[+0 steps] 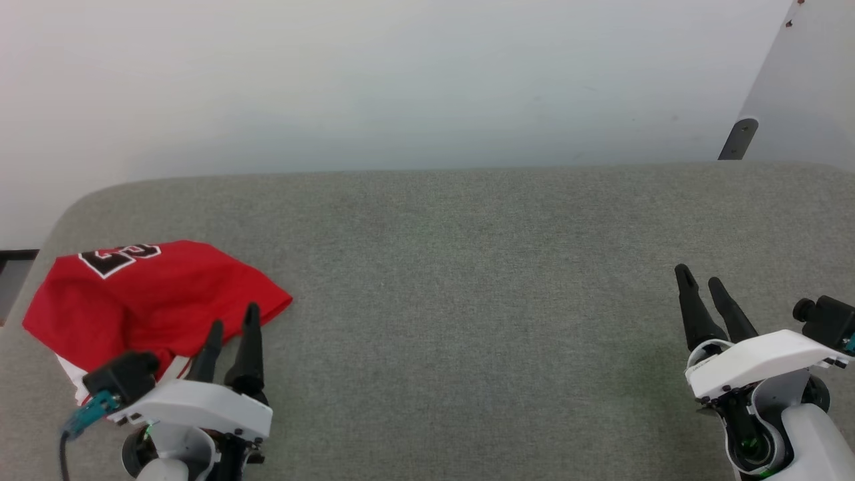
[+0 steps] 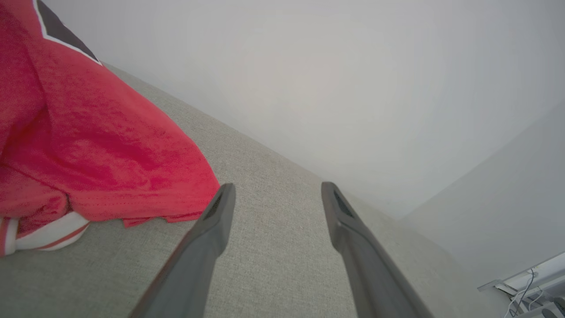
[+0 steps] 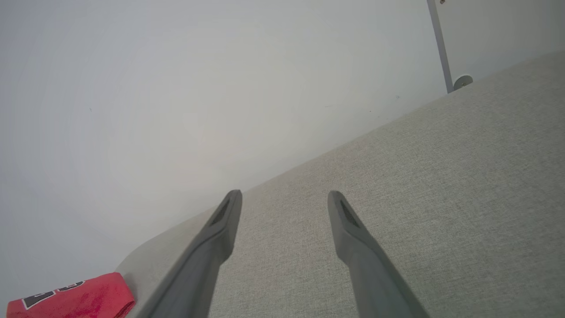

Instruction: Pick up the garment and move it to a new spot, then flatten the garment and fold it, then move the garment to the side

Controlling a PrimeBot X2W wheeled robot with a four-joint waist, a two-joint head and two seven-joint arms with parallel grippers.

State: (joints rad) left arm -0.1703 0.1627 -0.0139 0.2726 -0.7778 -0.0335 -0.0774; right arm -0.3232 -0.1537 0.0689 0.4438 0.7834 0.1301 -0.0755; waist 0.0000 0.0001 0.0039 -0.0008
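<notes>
The garment [image 1: 140, 297], a red jersey with black white-edged lettering, lies folded at the left end of the grey padded surface [image 1: 467, 280]. A strip of white and red trim shows at its near edge. My left gripper [image 1: 232, 322] stands open just in front of the garment's right near corner, holding nothing. In the left wrist view the garment [image 2: 88, 145] fills the left side, beside my open left gripper [image 2: 276, 190]. My right gripper [image 1: 700, 277] stands open and free at the far right. In the right wrist view, the garment [image 3: 75, 300] is far off from my right gripper [image 3: 284, 196].
A pale wall [image 1: 401, 80] runs behind the surface's far edge. A grey panel with a dark post [image 1: 738, 139] stands at the back right. The surface's left end is rounded, with a dark gap [image 1: 13, 267] beyond it.
</notes>
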